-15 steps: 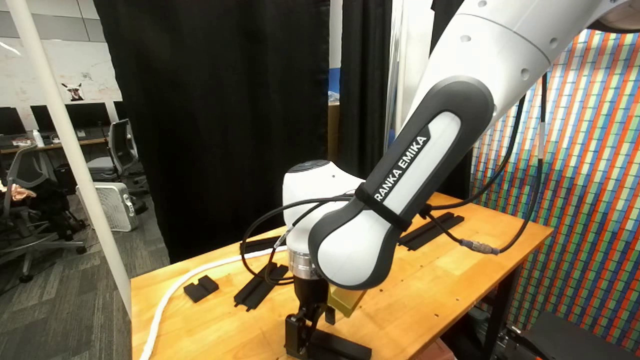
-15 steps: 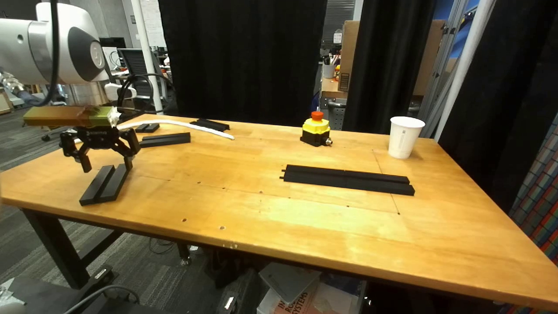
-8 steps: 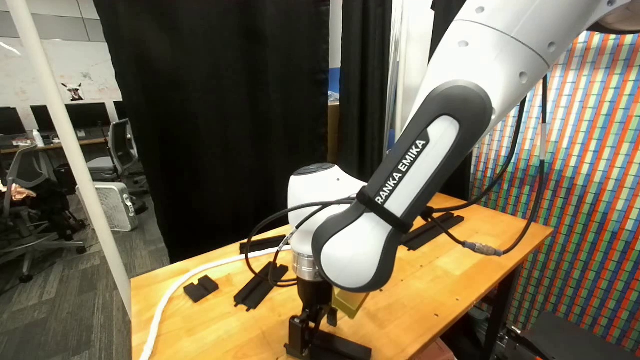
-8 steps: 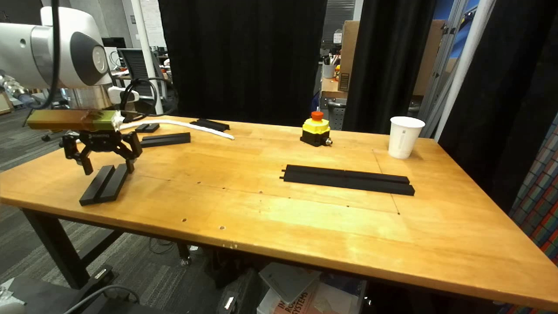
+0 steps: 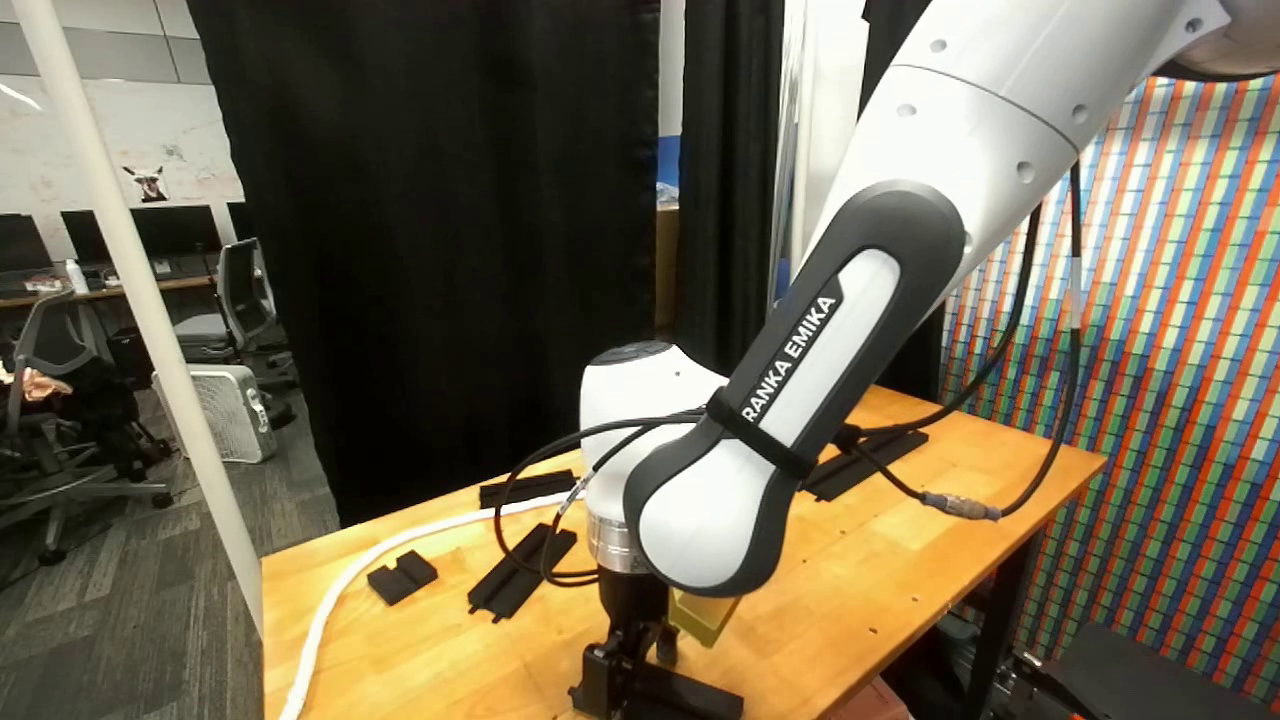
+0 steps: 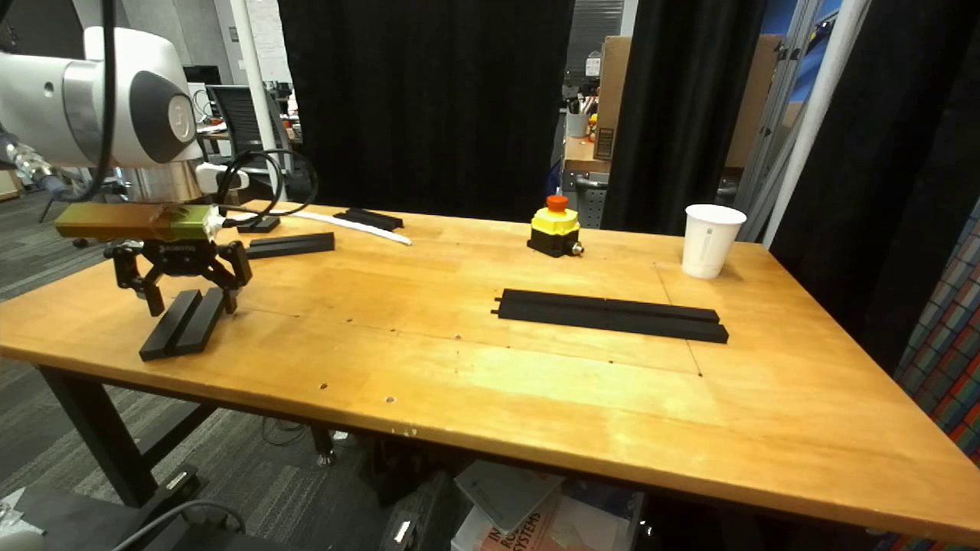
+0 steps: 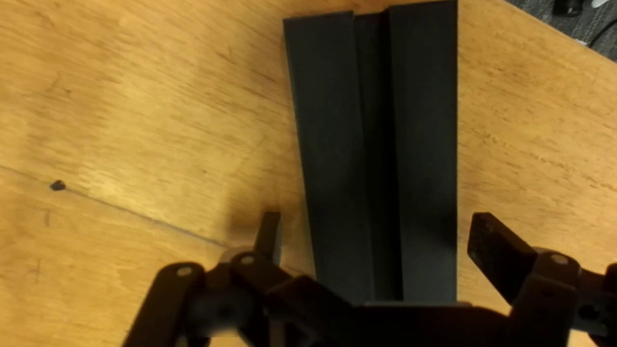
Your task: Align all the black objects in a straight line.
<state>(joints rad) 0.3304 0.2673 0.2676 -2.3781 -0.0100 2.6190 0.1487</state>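
A grooved black block (image 6: 178,330) lies flat near the table's front left in an exterior view; it fills the middle of the wrist view (image 7: 335,144). My gripper (image 6: 193,304) is open above it, fingers low on either side of its far part. In the wrist view the fingertips (image 7: 376,219) stand apart from both long sides, with nothing held. Other black pieces show in both exterior views: a mid-length block (image 6: 291,245), a small block (image 5: 402,577), a block at the back edge (image 5: 525,488), and a long bar (image 6: 609,315), partly hidden by the arm in an exterior view (image 5: 880,460).
A white cable (image 5: 340,590) curves across the table beside the small block and the back block. A yellow and red stop button (image 6: 555,227) and a white paper cup (image 6: 712,241) stand toward the back. The table's front edge (image 6: 230,390) is close to the grooved block.
My arm has come down, and the gripper has dropped closer to the table around the grooved block, shifting slightly. The fingers stay open. The black pieces have not moved.
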